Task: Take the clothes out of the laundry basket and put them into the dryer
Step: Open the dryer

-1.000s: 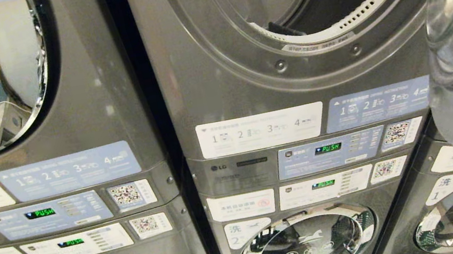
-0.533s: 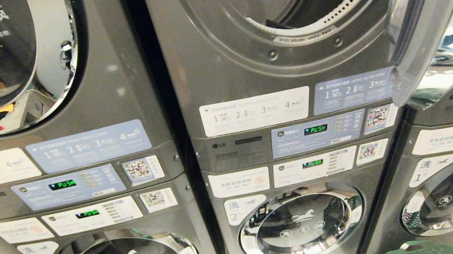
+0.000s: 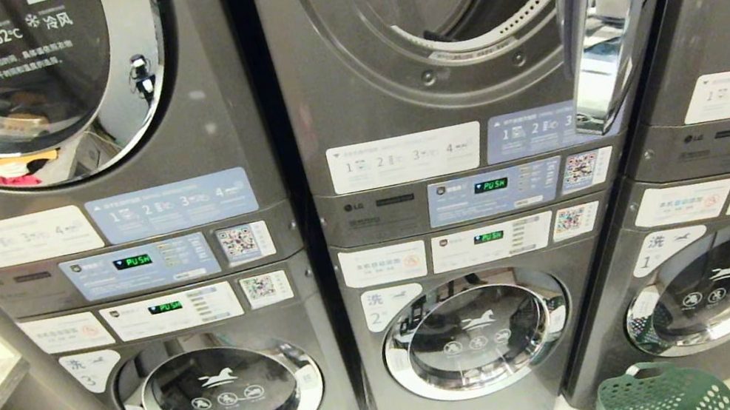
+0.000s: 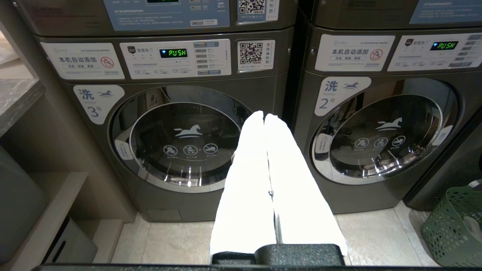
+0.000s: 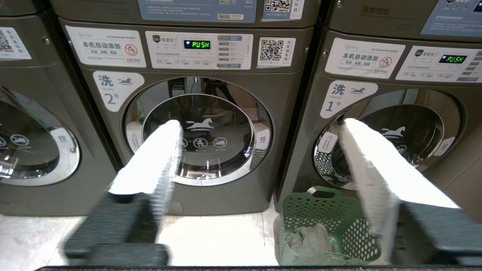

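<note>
1. Loading has not begun, judging from the frames: the laundry basket sits on the pale tiled floor in front of washer number 1, and a crumpled pale grey-green garment lies in its bottom.
2. The dryer in the middle stack is ready to receive: its chrome-rimmed glass door is swung open toward the right, and the part of the drum visible through the opening holds no clothing.
3. The neighbouring dryer on the left is closed, with pink and yellow pieces showing behind its glass; these are not the task's items.
4. The left gripper hangs in front of the lower washers, between washer number 3 and washer number 2, its white fingers pressed together with nothing between them.
5. The right gripper points at washer number 2 and the basket side, its fingers spread wide apart and empty.
6. Neither arm appears in the head view, and both hands are well apart from the basket.
7. What is left, by this reading, is the whole job: reach down to the basket, grasp the garment, lift it to the open drum, release it inside, and repeat until the basket is bare.
</note>
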Controlling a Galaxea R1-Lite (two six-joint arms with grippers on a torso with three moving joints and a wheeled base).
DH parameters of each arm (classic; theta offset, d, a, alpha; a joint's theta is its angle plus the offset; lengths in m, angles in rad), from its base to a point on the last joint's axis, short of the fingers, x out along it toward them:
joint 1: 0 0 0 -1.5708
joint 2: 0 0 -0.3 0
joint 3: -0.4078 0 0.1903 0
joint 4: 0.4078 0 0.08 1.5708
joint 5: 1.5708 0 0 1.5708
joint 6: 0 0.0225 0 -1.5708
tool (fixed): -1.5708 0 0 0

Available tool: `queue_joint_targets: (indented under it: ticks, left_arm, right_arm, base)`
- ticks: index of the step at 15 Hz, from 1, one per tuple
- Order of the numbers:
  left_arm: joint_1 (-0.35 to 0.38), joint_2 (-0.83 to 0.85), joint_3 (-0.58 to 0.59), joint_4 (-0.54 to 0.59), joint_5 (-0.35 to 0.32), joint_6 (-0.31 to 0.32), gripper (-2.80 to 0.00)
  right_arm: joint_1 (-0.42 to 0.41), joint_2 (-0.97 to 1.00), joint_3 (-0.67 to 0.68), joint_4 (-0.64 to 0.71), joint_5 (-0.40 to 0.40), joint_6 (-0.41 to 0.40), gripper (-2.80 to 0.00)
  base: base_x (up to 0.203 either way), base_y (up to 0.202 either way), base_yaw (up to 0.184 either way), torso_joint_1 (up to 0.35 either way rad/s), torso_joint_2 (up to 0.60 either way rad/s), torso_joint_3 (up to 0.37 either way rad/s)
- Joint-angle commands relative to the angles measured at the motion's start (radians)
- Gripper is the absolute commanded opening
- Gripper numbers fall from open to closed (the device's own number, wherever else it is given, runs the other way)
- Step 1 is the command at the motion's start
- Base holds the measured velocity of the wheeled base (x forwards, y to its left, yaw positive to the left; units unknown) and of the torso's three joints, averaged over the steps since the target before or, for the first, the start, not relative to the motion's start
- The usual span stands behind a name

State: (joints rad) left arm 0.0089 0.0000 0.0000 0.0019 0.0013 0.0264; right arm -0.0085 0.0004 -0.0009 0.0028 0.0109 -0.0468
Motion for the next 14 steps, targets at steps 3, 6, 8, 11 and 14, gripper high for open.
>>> queue_joint_targets:
  ticks: [3, 6, 8, 11, 14]
  left_arm:
    - [0.000, 0.000, 0.002, 0.001, 0.000, 0.001, -2.80]
    - [0.000, 0.000, 0.002, 0.001, 0.000, 0.001, -2.80]
    - [0.000, 0.000, 0.002, 0.000, 0.000, 0.001, -2.80]
    - [0.000, 0.000, 0.002, 0.001, 0.000, 0.001, -2.80]
    - [0.000, 0.000, 0.002, 0.003, -0.003, 0.010, -2.80]
  right_arm:
    - [0.000, 0.001, -0.001, -0.001, 0.000, 0.008, -2.80]
    - [-0.001, 0.001, -0.001, -0.003, 0.001, 0.008, -2.80]
    - [0.001, 0.001, -0.001, -0.003, 0.000, 0.010, -2.80]
    - [-0.001, 0.001, -0.001, -0.001, -0.002, 0.017, -2.80]
    - [0.001, 0.001, 0.001, -0.003, -0.006, 0.024, -2.80]
  base:
    - [0.000, 0.000, 0.000, 0.000, 0.00, 0.000]
    - [0.000, 0.000, 0.000, 0.000, 0.00, 0.000]
    - [0.000, 0.000, 0.000, 0.000, 0.00, 0.000]
    - [0.000, 0.000, 0.000, 0.000, 0.00, 0.000]
    - [0.000, 0.000, 0.000, 0.000, 0.00, 0.000]
